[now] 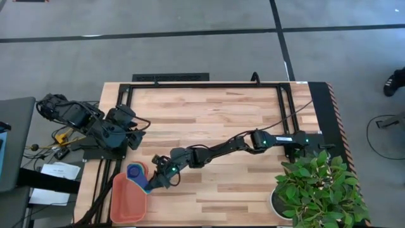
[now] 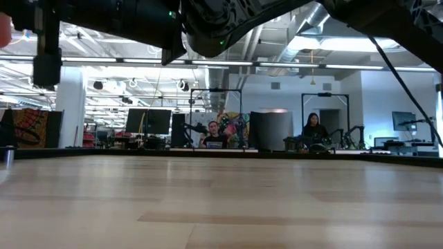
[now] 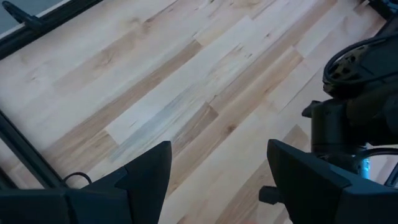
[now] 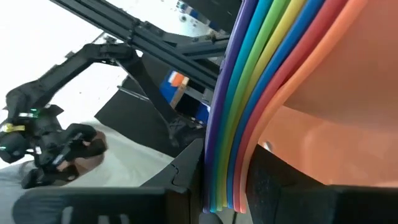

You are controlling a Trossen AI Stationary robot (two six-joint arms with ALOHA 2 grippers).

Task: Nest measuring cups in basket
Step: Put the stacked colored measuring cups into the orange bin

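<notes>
Two grippers appear here. We see the right gripper (image 1: 157,180) reaching across the table (image 1: 221,120) to the near left corner, its fingers partly closed on the nested cups (image 4: 249,106); the right wrist view shows their rims stacked edge to edge in purple, blue, green, yellow and orange bands against the salmon basket (image 4: 348,118). From above, the cups (image 1: 138,174) sit at the basket's far end, the blue one uppermost, and the basket (image 1: 126,201) lies at the table's left front edge. The left gripper (image 3: 217,180) waits folded back at the left edge, fingers apart and holding nothing. The table is pale wood planks inside a black frame (image 1: 209,84). A potted plant (image 1: 319,190) stands at the right front corner. Beyond the table, the low view shows an open workshop with monitors (image 2: 149,121) and two seated people (image 2: 214,135).
</notes>
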